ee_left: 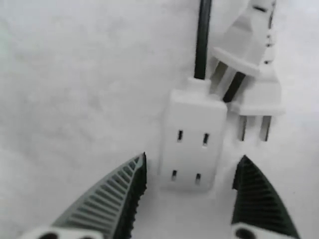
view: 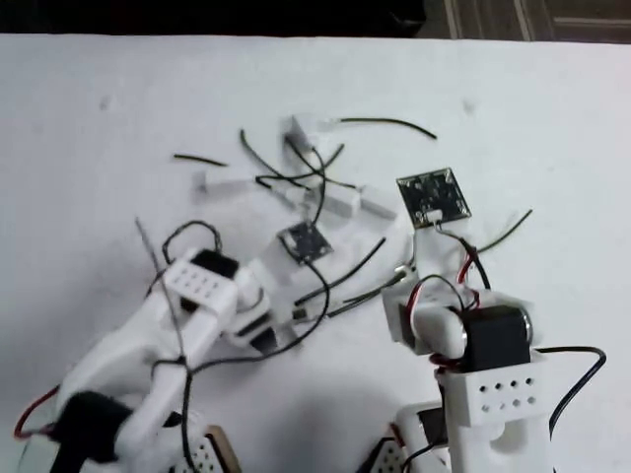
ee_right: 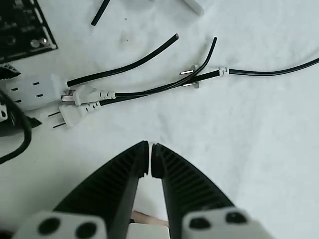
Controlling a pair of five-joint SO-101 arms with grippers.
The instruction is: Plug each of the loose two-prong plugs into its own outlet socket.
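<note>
- The left hand is open wide. The white outlet block lies on the bench right between its two fingers, not squeezed yet.
- The sockets that show on the block are empty, so no plug looks pushed in.
- Two loose plugs lie just past the block, beside its black cord. The nearer plug points its prongs back toward the hand. The farther plug lies tilted, touching it.
- The right hand is shut tight with nothing in it. Those two plugs lie ahead of it and off to one side. A third plug lies ahead too, apart from them.
- The step looks like getting hold of the block so it cannot slide.
- Next, the left hand likely needs to close on the block. The right hand must open, pick up one plug by its body, and line its prongs up with an empty socket.
</note>
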